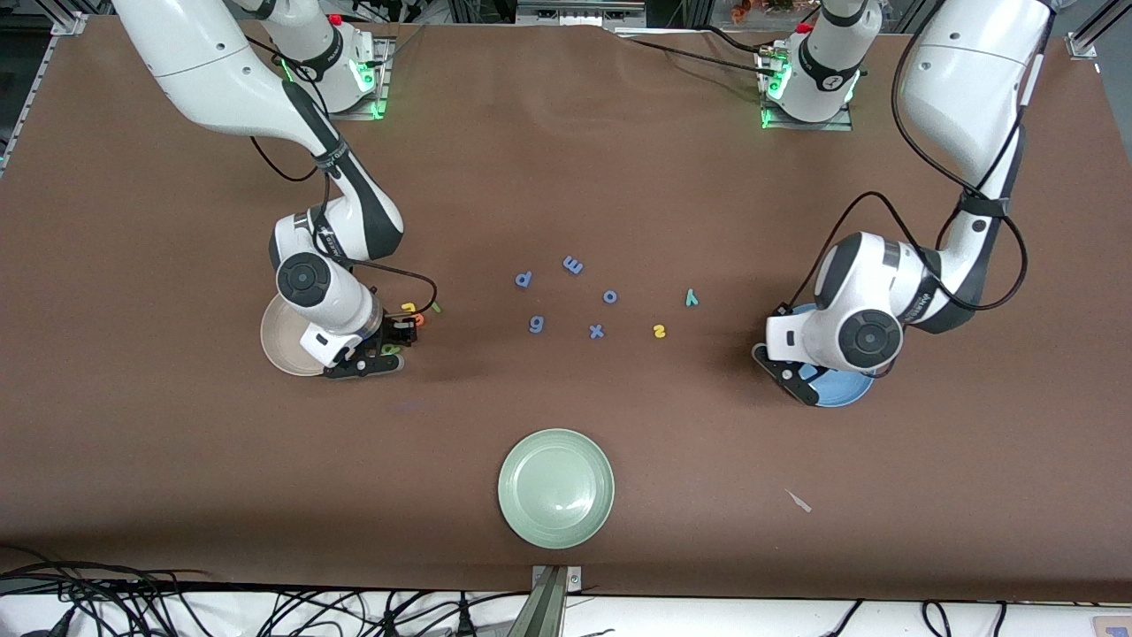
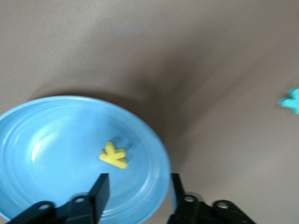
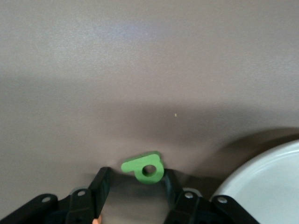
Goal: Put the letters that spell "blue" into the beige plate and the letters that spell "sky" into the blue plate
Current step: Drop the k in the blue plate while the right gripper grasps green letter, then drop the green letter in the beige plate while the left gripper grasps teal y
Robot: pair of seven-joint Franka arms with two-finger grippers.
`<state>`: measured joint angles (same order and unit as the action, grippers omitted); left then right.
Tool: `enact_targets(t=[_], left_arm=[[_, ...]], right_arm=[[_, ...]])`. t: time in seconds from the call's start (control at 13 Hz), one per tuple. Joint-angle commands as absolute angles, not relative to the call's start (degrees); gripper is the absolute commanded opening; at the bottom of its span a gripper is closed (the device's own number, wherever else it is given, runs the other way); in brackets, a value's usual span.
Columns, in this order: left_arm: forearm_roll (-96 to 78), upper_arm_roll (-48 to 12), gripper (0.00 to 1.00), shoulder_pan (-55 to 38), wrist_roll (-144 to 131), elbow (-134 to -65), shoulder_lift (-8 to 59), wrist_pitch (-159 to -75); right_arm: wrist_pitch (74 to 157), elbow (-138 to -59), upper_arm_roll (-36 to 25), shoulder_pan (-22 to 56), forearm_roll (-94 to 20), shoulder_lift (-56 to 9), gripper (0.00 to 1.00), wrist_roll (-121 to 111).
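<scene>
Closest to the camera sits the pale green plate (image 1: pixel 555 487), not part of the job. Over at the right arm's end, the right gripper (image 3: pixel 136 185) is down beside the beige plate (image 1: pixel 281 347), fingers apart around the dark green b (image 3: pixel 145 168), so it probably wants a centred squeeze before lifting. Yellow s (image 1: pixel 658 331) and teal y (image 1: pixel 691 298) wait mid-table. The left gripper (image 2: pixel 138 189) hangs spread over the blue plate (image 2: pixel 51 144), yellow k (image 2: pixel 113 155) lying inside.
</scene>
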<state>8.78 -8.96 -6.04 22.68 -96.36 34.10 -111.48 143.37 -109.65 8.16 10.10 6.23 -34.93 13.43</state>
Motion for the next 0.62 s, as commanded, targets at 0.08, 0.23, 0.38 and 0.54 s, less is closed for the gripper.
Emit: enact_targets(t=[0.08, 0.23, 0.38, 0.54], left_arm=[[11.07, -9.32, 1.0, -12.72, 2.88, -97.47, 31.38, -108.11], [10.38, -9.58, 1.0, -16.94, -11.96, -97.56, 32.07, -108.63], [10.37, -9.67, 1.0, -20.55, -24.21, -97.65, 34.09, -109.94], [9.85, -9.75, 1.0, -20.66, -26.8, -99.39, 34.72, -114.14]], right_arm=[[143.61, -110.3, 7.74, 10.2, 6.85, -34.81, 0.42, 13.36], [143.53, -110.3, 7.73, 10.2, 6.77, -34.72, 0.32, 13.36], [143.35, -110.3, 7.73, 10.2, 6.77, -34.54, 0.2, 13.27], [143.17, -109.95, 7.73, 10.2, 6.77, -33.84, 0.19, 13.1]])
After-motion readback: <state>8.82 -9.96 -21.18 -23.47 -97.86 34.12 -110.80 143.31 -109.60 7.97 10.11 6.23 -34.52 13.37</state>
